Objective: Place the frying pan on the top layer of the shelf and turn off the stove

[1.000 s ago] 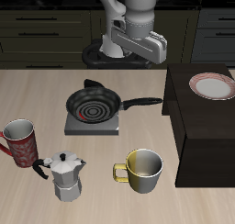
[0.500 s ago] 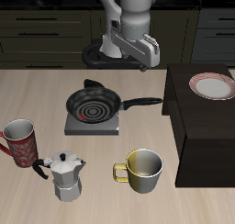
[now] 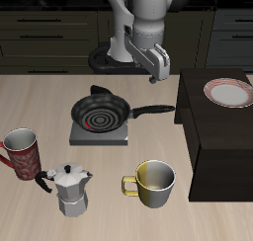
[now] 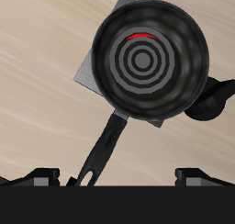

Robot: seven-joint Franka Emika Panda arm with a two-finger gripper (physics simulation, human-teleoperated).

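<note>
We see the frying pan (image 3: 101, 112) sitting on the stove (image 3: 99, 132); our gripper (image 3: 155, 75) hovers above its handle, fingers spread, grasping nothing.

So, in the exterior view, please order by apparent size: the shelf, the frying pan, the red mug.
1. shelf, clearly largest.
2. frying pan, handle included.
3. red mug, though it sits nearer the camera.
</note>
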